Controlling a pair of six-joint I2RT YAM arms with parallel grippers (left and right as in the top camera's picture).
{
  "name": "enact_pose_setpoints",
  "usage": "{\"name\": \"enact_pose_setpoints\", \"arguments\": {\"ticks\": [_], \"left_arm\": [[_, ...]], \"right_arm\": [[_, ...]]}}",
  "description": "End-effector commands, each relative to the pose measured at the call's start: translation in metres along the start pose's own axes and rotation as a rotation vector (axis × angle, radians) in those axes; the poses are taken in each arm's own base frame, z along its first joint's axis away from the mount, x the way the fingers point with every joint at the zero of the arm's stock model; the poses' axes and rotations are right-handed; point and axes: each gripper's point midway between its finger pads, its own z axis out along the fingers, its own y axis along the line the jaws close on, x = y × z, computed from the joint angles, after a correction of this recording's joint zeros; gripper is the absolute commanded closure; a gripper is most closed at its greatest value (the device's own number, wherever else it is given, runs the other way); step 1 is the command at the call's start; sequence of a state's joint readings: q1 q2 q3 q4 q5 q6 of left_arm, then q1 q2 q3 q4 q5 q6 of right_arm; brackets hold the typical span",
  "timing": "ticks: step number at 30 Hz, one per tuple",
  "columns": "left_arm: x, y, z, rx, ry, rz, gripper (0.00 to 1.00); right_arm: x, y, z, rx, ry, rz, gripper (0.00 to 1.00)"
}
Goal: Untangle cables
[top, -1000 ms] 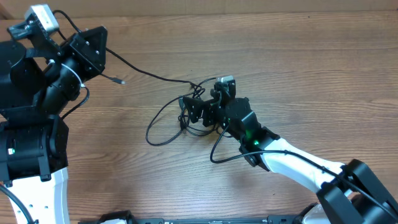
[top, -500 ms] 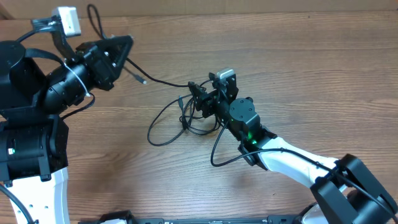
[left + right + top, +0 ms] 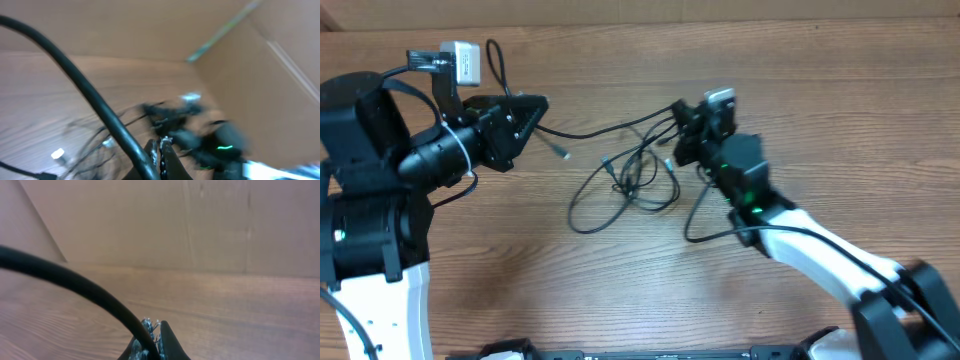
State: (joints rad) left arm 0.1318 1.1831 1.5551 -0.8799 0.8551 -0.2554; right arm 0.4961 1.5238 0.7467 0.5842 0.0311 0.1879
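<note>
Cables (image 3: pixel 632 180), strung between left tool (image 3: pixel 536 112), right tool (image 3: pixel 678 128)

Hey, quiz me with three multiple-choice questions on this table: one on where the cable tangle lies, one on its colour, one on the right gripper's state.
1. Where does the tangle of the cables lie?
A: on the table, between the left gripper and the right gripper
B: on the left arm's base
C: hanging off the table edge

2. What colour are the cables?
A: white
B: black
C: red

3. How is the right gripper?
A: wide open
B: out of view
C: shut on a cable

Answers: 1 A, the overhead view shows the loops between them; 2 B, they are dark against the wood; 3 C, a cord leaves its closed fingers.
</note>
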Motion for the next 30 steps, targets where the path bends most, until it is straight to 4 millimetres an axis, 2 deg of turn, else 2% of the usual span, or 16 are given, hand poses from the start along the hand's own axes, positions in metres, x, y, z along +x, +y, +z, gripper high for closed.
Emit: {"name": "enact_pose_setpoints", "arguments": {"ticks": [1,5,8,10,12,15,16,17,22,24,27,30], "left_arm": [[-0.001,0.055,0.009,-0.225,0.023,0.012,0.96],[0.007,0.077,0.032,-0.224,0.090,-0.044,0.96],[0.017,0.093,0.054,-0.213,0.155,-0.082,0.96],[0.027,0.094,0.072,-0.155,0.212,-0.086,0.96],[0.037,0.088,0.086,-0.082,0.259,-0.083,0.96],[0.053,0.075,0.108,0.030,0.329,-0.051,0.96],[0.057,0.074,0.112,0.034,0.344,-0.044,0.96],[0.060,0.072,0.115,0.038,0.354,-0.035,0.96],[0.063,0.065,0.123,0.058,0.365,-0.007,0.96],[0.063,0.064,0.123,0.058,0.364,-0.005,0.96],[0.063,0.064,0.123,0.058,0.365,-0.007,0.96],[0.063,0.065,0.123,0.056,0.364,-0.006,0.96]], "right_arm": [[-0.085,0.035,-0.038,-0.189,-0.147,0.011,0.96],[-0.124,0.069,-0.085,-0.354,-0.200,-0.019,0.96],[-0.139,0.072,-0.105,-0.347,-0.235,-0.049,0.96],[-0.140,0.063,-0.107,-0.286,-0.236,-0.081,0.96],[-0.131,0.041,-0.099,-0.162,-0.205,-0.089,0.96],[-0.093,-0.027,-0.083,0.205,-0.067,-0.162,0.96],[-0.079,-0.047,-0.082,0.305,-0.016,-0.177,0.96],[-0.066,-0.058,-0.081,0.360,0.031,-0.188,0.96],[0.007,-0.075,-0.082,0.400,0.316,-0.205,0.96],[0.023,-0.085,-0.090,0.458,0.373,-0.158,0.96],[0.015,-0.113,-0.105,0.635,0.344,-0.150,0.96],[-0.016,-0.131,-0.121,0.809,0.250,-0.154,0.96]]}}
